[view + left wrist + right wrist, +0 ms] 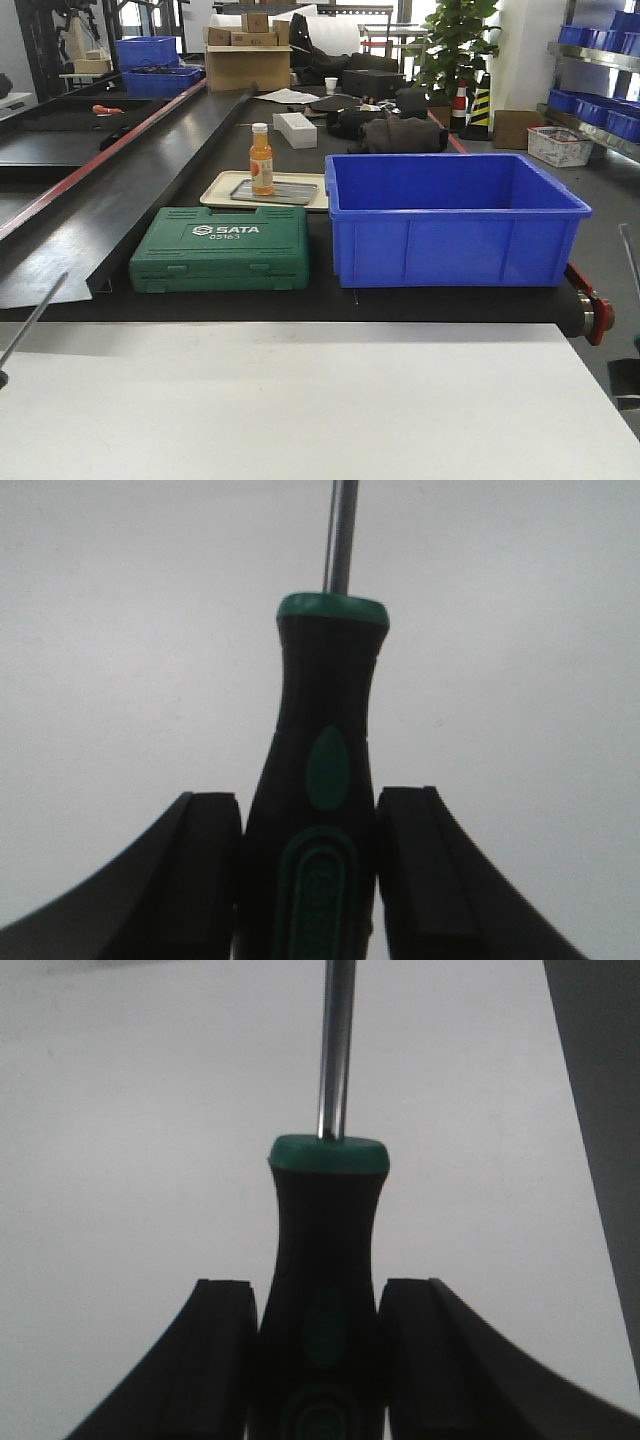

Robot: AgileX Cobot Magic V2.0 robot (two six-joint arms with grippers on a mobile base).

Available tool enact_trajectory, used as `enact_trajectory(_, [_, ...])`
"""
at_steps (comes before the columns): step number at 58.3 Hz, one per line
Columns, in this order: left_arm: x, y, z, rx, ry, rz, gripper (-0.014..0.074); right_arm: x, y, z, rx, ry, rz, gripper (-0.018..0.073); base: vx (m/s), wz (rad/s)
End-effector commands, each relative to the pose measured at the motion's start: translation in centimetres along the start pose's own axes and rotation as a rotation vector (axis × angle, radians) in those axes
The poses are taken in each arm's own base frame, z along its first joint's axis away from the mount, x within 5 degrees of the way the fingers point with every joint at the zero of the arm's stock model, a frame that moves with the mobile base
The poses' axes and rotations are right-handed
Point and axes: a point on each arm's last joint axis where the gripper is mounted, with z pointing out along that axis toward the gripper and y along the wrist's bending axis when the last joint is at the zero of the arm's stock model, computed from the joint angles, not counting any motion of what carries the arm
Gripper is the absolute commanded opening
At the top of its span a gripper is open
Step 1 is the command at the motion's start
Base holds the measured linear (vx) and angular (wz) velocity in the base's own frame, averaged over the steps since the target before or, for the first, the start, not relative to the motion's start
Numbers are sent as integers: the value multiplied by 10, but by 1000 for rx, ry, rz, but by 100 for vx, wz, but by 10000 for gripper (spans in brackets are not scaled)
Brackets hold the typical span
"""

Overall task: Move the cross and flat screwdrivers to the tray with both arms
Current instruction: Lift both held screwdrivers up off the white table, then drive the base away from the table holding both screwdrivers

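So the tray, out of the front view on the near part of the white table (300, 400), held no screwdriver yet. The left gripper (310, 810) pinched one screwdriver (330, 680) by its handle, and the right gripper (320, 1300) pinched the other screwdriver (325, 1210). Both grasps looked done; carrying and placing were left.

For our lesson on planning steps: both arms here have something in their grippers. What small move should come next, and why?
Probably carry both toward the tray. The left gripper is shut on the left screwdriver, the right gripper on the right screwdriver, both over the white table, while the tray lies on its near part, out of the front view.
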Motion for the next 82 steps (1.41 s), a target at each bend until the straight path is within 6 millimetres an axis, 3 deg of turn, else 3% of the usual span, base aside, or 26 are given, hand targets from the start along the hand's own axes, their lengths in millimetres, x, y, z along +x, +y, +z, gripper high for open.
enact_trajectory(1, [-8,-4,-25,6,-146,-17,-4,-7,0,-26,-27,-142,-3,-8,0,0])
enact_trajectory(11, [-6,-6,-50,-1,-272,-23,-4,-1,-3,-47,-37,-201,0,-8,0,0])
enact_trajectory(24, [-5,-9,-68,4,-387,-30,-4,2,-4,-55,-40,-227,0,-8,0,0])
enact_trajectory(43, [-8,-9,-75,5,-465,-36,0,-1,-3,-55,-48,-252,8,-8,0,0])
enact_trajectory(82, [-7,-10,-75,8,-445,-35,0,0,-4,-55,-44,-244,7,-8,0,0])
